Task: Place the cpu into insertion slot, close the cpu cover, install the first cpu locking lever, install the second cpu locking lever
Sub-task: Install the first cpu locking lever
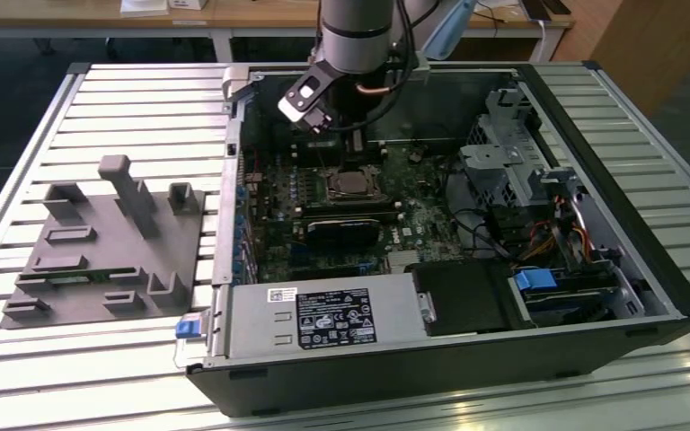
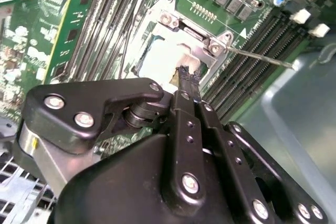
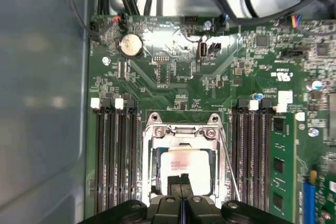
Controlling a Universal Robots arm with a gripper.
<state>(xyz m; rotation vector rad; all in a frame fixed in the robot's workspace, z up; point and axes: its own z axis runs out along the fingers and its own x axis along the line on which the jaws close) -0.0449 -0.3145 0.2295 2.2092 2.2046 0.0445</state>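
The cpu [image 3: 181, 162], a flat silvery square, lies in the insertion slot [image 1: 351, 184] on the green motherboard inside the open computer case. The cpu cover [image 3: 181, 131], a silvery frame with a window, lies down around it. A thin locking lever [image 2: 262, 57] sticks out sideways over the memory slots; in the first wrist view this lever [image 3: 229, 163] runs along one side of the socket. My gripper [image 2: 186, 74] hovers just above the socket's edge, its black fingers pressed together with nothing between them. In the exterior view the gripper [image 1: 324, 126] hangs over the board's far part.
Long memory slots [image 3: 113, 156] flank the socket on both sides. A green circuit board with black chips sits just in front of the socket. The power supply [image 1: 321, 319] and drive cage [image 1: 507, 153] crowd the case. A grey fixture [image 1: 105, 242] lies on the slatted table at the exterior view's left.
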